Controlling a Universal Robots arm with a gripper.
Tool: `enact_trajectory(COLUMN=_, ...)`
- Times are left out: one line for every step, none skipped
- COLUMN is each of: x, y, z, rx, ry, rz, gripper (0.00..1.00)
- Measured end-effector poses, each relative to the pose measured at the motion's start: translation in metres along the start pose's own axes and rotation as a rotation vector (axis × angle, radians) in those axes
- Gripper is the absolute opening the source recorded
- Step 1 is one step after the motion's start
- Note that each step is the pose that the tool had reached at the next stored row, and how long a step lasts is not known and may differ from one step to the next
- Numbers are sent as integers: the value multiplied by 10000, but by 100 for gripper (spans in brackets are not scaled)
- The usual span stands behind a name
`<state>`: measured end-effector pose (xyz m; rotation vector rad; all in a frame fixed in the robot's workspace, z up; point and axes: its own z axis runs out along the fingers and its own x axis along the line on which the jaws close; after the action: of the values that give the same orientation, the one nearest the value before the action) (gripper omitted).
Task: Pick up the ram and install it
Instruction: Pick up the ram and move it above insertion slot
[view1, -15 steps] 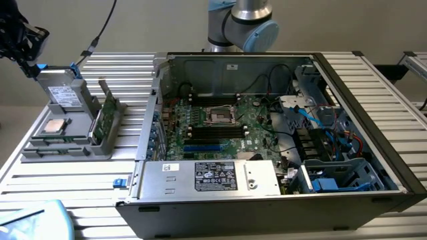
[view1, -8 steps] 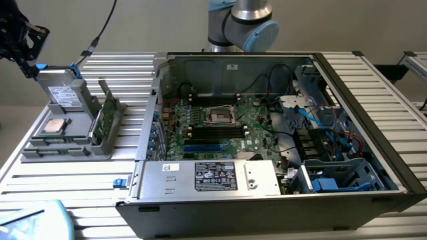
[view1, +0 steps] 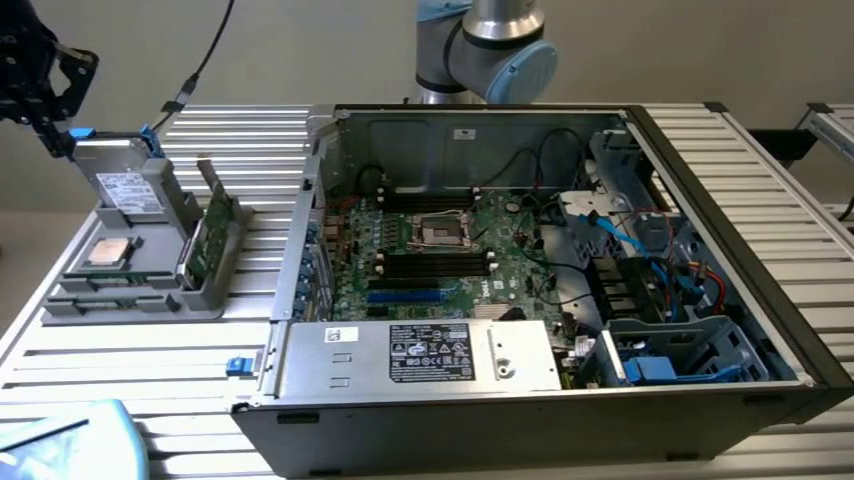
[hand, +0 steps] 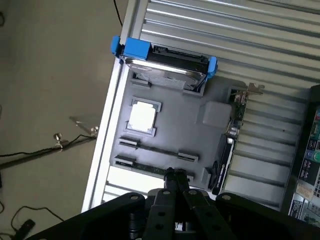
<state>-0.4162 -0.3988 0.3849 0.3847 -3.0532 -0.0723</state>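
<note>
Clenched on nothing, the black claw (hand: 175, 175) hangs above the grey plastic parts tray (hand: 175, 130). In that tray the ram, a long thin green circuit-board stick (hand: 145, 167), lies in the slot farthest from the tray's blue-bracketed silver hard drive (hand: 167, 67).

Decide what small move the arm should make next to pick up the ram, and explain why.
Probably open the jaws: they are shut and empty, poised above the ram, which lies in its slot in the grey tray.
</note>
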Motion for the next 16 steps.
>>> enact_trajectory(x=0, y=0, z=0, rx=10, ry=9, rz=-178, gripper=11)
enact_trajectory(x=0, y=0, z=0, rx=20, ry=19, rz=-358, gripper=11)
enact_trajectory(x=0, y=0, z=0, rx=31, ry=30, rz=-542, gripper=11)
enact_trajectory(x=0, y=0, z=0, rx=42, ry=40, rz=-722, gripper=11)
enact_trajectory(x=0, y=0, z=0, rx=52, ry=50, rz=-901, gripper=11)
enact_trajectory(x=0, y=0, z=0, rx=62, ry=59, rz=-1085, gripper=11)
enact_trajectory(x=0, y=0, z=0, rx=73, ry=70, rz=-1282, gripper=11)
enact_trajectory(x=0, y=0, z=0, rx=83, ry=79, rz=-1444, gripper=11)
enact_trajectory(x=0, y=0, z=0, rx=93, ry=89, rz=-1629, gripper=11)
enact_trajectory(x=0, y=0, z=0, rx=104, ry=99, rz=-1814, gripper=11)
enact_trajectory(x=0, y=0, z=0, rx=114, ry=109, rz=-1993, gripper=11)
enact_trajectory(x=0, y=0, z=0, rx=125, ry=119, rz=-2178, gripper=11)
enact_trajectory(x=0, y=0, z=0, rx=135, ry=130, rz=-2356, gripper=11)
enact_trajectory(x=0, y=0, z=0, rx=146, ry=140, rz=-2542, gripper=11)
enact_trajectory(x=0, y=0, z=0, rx=156, ry=149, rz=-2721, gripper=11)
enact_trajectory(x=0, y=0, z=1, rx=166, ry=158, rz=-2900, gripper=11)
